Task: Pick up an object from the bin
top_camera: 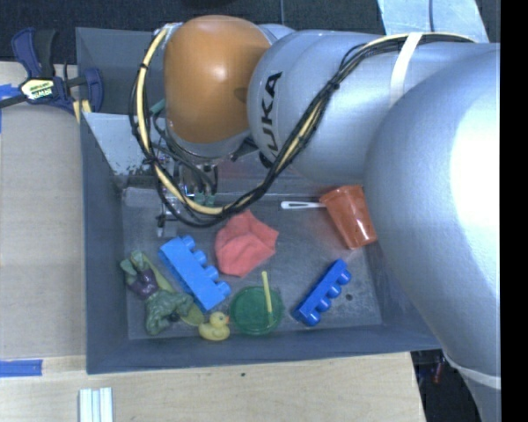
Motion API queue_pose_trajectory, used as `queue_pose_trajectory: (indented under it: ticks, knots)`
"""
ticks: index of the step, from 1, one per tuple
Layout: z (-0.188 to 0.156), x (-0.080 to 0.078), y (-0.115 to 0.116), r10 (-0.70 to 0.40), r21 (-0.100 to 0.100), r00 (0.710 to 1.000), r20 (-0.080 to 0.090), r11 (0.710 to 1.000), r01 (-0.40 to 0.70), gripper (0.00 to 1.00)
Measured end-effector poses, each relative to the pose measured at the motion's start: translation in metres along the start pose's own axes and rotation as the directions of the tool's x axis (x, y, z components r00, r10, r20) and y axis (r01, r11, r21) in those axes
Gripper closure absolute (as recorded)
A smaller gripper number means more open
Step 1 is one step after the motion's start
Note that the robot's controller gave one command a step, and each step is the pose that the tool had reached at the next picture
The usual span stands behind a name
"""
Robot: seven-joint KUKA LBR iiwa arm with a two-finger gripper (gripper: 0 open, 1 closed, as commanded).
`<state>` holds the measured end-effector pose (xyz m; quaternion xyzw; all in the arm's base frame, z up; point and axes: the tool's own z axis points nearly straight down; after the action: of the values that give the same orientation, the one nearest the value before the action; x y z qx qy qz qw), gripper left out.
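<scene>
Ana: The KUKA arm is reaching in from the right across the grey bin, and its orange wrist cover is hanging over the back-left part of the floor.

Ben: And the gripper?

Ana: The gripper is poking out under that cover, with yellow and black cables looping round it. I'm taking the red crumpled lump in the middle as my marker. The gripper is hovering behind and to the left of it, over bare metal near the back wall.

Ben: Spread or closed?

Ana: I'm not able to tell, because the cover and cables are hiding that end.

Ben: What is lying nearest?

Ana: The big blue brick. It is lying slantwise just left of the red lump, in front of the gripper and apart from it.

Ben: And the rest?

Ana: In front of the lump a green round lid is sitting with a yellow stick leaning across it. To the front-left of the lump a yellow duck is resting beside a small heap of green and purple figures. To the front-right a smaller blue brick is lying tilted. To the right of the lump and slightly behind it, an orange cup is lying on its side against the arm. A thin white piece is lying just left of the cup's mouth.
</scene>
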<state>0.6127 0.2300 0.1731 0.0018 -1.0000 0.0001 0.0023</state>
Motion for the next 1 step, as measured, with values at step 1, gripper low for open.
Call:
queue_pose_trajectory:
  ticks: [1]
  knots:
    - [-0.0055, -0.0015, -0.0015, 0.004, -0.001, 1.000, 0.007, 1.000, -0.004, 0.00]
